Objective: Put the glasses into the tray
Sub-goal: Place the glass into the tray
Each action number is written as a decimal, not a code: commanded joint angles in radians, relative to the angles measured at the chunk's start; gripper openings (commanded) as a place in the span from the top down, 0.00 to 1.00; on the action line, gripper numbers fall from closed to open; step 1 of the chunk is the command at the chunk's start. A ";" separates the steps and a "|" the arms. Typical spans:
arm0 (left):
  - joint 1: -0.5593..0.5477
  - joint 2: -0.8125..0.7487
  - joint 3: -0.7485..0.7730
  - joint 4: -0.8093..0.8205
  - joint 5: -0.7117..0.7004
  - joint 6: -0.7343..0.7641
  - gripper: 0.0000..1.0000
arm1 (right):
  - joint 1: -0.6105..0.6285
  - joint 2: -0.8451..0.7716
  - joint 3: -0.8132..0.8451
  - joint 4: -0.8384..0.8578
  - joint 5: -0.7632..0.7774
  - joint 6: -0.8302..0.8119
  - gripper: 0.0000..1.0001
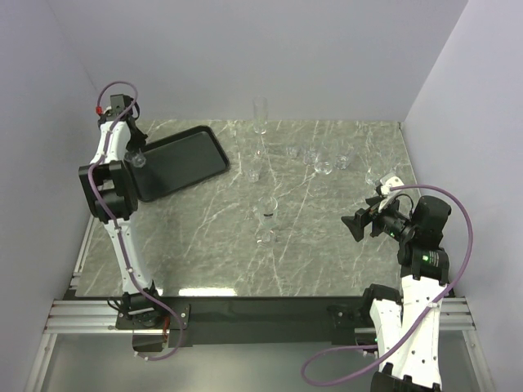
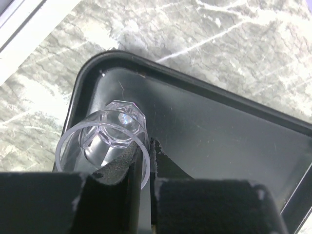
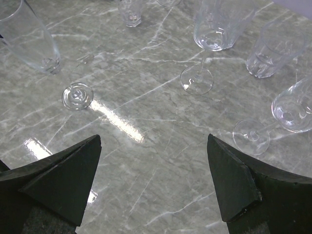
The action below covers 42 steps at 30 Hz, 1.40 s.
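Nearest, well right of the tray (image 1: 192,155) and on the arm-base side of it: right gripper (image 3: 154,139), spread wide above the marble table (image 3: 146,185), gripping nothing. Just beyond, also right of the tray: loose glasses (image 1: 324,167) standing apart from one another, among them a flute (image 3: 29,39), a stemmed wine glass (image 3: 214,29) and a stemless glass (image 3: 270,53). Over a left corner of the tray, inside its rim: left gripper (image 2: 146,165), pinching the wall of a short tumbler (image 2: 114,131), one pad inside, one outside. Cannot tell whether resting on the tray floor. Farthest, right of the tray's far end, by the back wall: a tall narrow glass (image 1: 261,116), upright.
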 commanded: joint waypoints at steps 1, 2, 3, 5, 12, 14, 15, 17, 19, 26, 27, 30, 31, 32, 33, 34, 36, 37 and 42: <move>0.011 0.015 0.096 -0.036 0.004 0.003 0.96 | 0.000 0.008 0.002 0.003 0.001 -0.014 0.05; 0.013 0.031 0.110 -0.042 0.005 0.003 0.96 | -0.001 0.008 0.002 0.002 -0.001 -0.013 0.05; 0.013 0.038 0.134 -0.047 0.008 0.003 0.95 | -0.001 0.009 0.002 0.001 0.001 -0.014 0.05; 0.011 0.061 0.151 -0.056 0.013 0.001 0.94 | -0.001 0.009 0.002 0.001 0.004 -0.014 0.05; 0.013 0.098 0.202 -0.073 0.017 -0.009 0.89 | -0.001 0.012 0.002 0.003 0.007 -0.011 0.05; 0.013 0.102 0.203 -0.068 0.019 -0.008 0.88 | -0.001 0.012 0.002 0.003 0.007 -0.013 0.05; 0.011 0.102 0.205 -0.070 0.016 -0.008 0.87 | -0.001 0.017 0.002 0.003 0.007 -0.013 0.05; 0.013 0.107 0.216 -0.074 0.017 -0.009 0.85 | -0.001 0.015 0.002 0.005 0.008 -0.011 0.05; 0.013 0.102 0.217 -0.070 0.027 -0.008 0.81 | -0.001 0.017 0.001 0.006 0.008 -0.013 0.05; 0.011 0.071 0.216 -0.056 0.053 0.001 0.61 | -0.001 0.012 -0.001 0.008 0.013 -0.013 0.05; 0.013 0.067 0.217 -0.056 0.056 0.003 0.60 | -0.001 0.012 -0.001 0.008 0.013 -0.011 0.05; 0.011 0.036 0.211 -0.051 0.074 0.011 0.57 | -0.001 0.009 -0.002 0.011 0.016 -0.011 0.05; 0.013 0.007 0.203 -0.047 0.079 0.018 0.56 | -0.001 0.009 -0.001 0.011 0.016 -0.011 0.05; 0.011 -0.013 0.182 -0.029 0.089 0.023 0.52 | -0.003 0.008 -0.001 0.009 0.016 -0.011 0.05; 0.013 -0.033 0.167 -0.016 0.100 0.026 0.50 | -0.001 0.008 -0.002 0.011 0.013 -0.013 0.05; 0.013 -0.085 0.147 -0.004 0.108 0.032 0.48 | -0.001 0.005 -0.001 0.009 0.013 -0.014 0.05; 0.013 -0.146 0.069 0.048 0.129 0.035 0.38 | -0.001 0.003 -0.001 0.009 0.008 -0.016 0.05; 0.011 -0.210 0.037 0.070 0.142 0.040 0.35 | -0.001 0.000 -0.001 0.009 0.007 -0.016 0.05; 0.013 -0.419 -0.221 0.203 0.229 0.035 0.22 | -0.001 -0.009 -0.002 0.008 0.001 -0.020 0.05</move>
